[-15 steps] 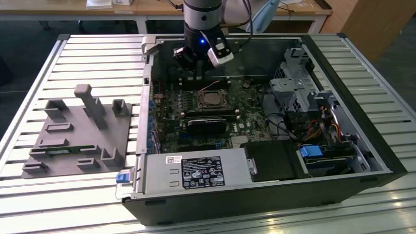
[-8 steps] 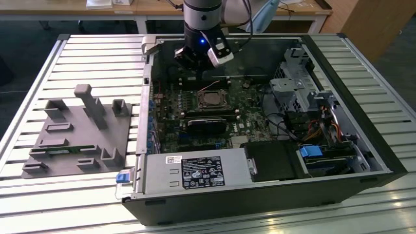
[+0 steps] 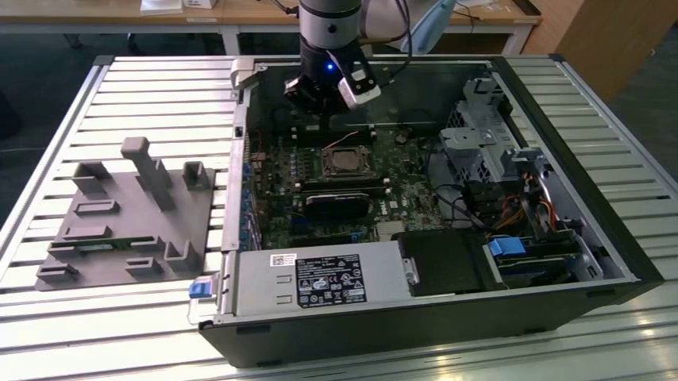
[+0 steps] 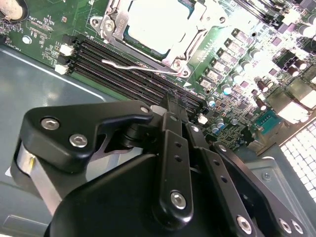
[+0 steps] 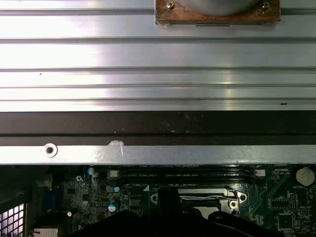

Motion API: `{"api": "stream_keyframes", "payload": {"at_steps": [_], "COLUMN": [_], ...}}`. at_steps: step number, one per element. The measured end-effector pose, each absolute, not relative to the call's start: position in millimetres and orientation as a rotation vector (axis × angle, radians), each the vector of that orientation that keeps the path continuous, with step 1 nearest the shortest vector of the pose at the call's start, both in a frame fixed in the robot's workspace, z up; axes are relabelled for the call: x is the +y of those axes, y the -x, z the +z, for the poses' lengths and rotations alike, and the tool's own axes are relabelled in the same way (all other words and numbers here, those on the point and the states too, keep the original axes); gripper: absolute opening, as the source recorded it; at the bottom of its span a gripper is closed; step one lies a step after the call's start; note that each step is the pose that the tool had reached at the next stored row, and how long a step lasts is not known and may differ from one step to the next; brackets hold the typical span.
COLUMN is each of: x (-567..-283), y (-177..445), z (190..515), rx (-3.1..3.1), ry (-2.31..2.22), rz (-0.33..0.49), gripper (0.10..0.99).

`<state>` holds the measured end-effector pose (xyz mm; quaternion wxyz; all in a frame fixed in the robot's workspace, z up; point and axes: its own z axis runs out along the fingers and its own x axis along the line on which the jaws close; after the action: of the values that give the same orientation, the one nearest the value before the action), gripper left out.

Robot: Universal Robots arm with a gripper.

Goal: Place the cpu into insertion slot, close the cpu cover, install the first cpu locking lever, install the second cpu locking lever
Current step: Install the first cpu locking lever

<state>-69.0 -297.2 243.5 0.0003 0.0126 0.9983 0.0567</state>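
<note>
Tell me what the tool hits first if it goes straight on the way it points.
Probably the black memory slots beside the cpu cover, just ahead of the tool; depth is unclear.

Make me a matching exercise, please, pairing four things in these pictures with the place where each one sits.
Things:
1 chip
2 gripper
3 power supply
4 grey holder block

Places:
A on the slatted table, outside the case
B hovering by the memory slots
C under the metal frame on the green board
D inside the case, along the edge nearest the exterior camera

Pairs: 1-C, 2-B, 3-D, 4-A
</note>
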Motion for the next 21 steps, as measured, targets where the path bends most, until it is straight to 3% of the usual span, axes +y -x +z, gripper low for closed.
{"api": "stream_keyframes", "payload": {"at_steps": [2,4,5,6,9,12,21], "x": [-297.2,-297.2,-297.2,-297.2,-297.2,-297.2,-297.2], "y": [69.0,69.0,69.0,69.0,69.0,69.0,66.3], "z": [243.6,243.6,243.7,243.7,243.7,243.8,243.6], "rx": [3.136,3.136,3.136,3.136,3.136,3.136,3.136], "ry": [-0.040,-0.040,-0.040,-0.040,-0.040,-0.040,-0.040], "rz": [0.178,0.178,0.178,0.178,0.178,0.178,0.178], "gripper": [0.114,0.235,0.235,0.298,0.286,0.106,0.106]}}
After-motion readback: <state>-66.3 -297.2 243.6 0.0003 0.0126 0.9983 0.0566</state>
